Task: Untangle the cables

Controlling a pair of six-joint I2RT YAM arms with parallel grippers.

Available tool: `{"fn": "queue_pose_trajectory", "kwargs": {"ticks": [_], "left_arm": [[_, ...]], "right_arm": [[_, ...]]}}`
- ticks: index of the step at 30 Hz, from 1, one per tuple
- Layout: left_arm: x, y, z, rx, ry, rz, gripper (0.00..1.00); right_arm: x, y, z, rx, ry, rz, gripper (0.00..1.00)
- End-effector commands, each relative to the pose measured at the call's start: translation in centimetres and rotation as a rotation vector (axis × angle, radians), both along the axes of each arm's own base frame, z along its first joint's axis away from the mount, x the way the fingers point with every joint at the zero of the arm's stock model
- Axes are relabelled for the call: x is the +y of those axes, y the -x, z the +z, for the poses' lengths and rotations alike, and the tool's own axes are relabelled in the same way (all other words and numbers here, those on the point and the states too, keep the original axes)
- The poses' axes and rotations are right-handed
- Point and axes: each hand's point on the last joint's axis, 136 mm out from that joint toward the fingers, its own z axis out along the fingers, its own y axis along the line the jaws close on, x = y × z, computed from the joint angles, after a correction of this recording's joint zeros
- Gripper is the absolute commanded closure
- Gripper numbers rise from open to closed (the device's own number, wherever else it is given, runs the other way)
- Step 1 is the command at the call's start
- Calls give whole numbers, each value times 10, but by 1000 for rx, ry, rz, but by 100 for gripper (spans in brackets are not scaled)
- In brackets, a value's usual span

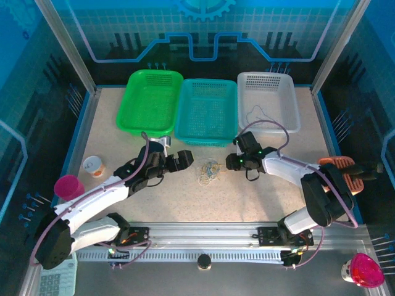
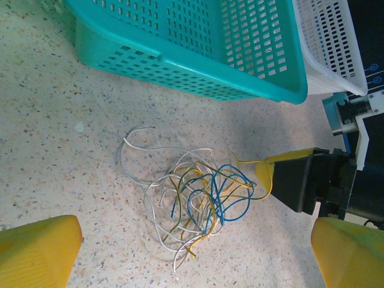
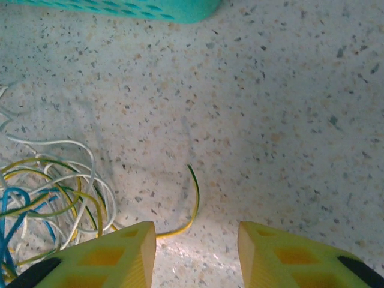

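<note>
The cables [image 1: 208,172] lie in one loose tangle of whitish, yellow, green and blue wires [image 2: 192,198] on the speckled table, in front of the teal basket [image 1: 205,111]. My left gripper [image 1: 185,157] hovers just left of the tangle, open, its yellow fingers wide apart. My right gripper [image 1: 229,161] is low at the tangle's right edge. It is open [image 3: 198,252], and a yellow-green wire end [image 3: 193,204] curves out from its left finger into the gap. One of its yellow fingers [image 2: 264,173] touches a yellow wire. One thin wire [image 1: 259,114] lies in the white basket [image 1: 290,102].
A green basket [image 1: 150,102] stands left of the teal one [image 2: 180,54]. A paper cup [image 1: 94,166] and a pink cup [image 1: 68,186] sit at the left edge. An orange object [image 1: 345,172] is at the right, and a calculator [image 1: 55,280] at the near left.
</note>
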Motion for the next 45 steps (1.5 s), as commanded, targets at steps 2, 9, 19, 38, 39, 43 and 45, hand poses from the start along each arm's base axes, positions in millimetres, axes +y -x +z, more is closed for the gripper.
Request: {"fn": "queue_pose_trajectory", "kwargs": {"ticks": [2,9,19,38,39,43,45], "left_arm": [[-3,-4,13,-16,38,3,1],[-1,-4,12,-15,36,7,1],[-1,-3,12,-16,35,5,1],[-1,-2,11,-15,38,5,1],[-1,-2,10,-14,38,5,1],[-1,-2,8,-10,37,5,1],[-1,-2,7,-7,35,4,1]], "right_arm": [[8,-13,-2,-29,58,33,60],[12,-12,-23,-1,117,58,66],[15,-7,-29,4,127,64,72],[-1,-9,53,-141,23,-4,65],[-1,-7,53,-135,10,-7,65],[9,0,58,-125,-74,7,63],[17,2,62,-122,-117,20,59]]}}
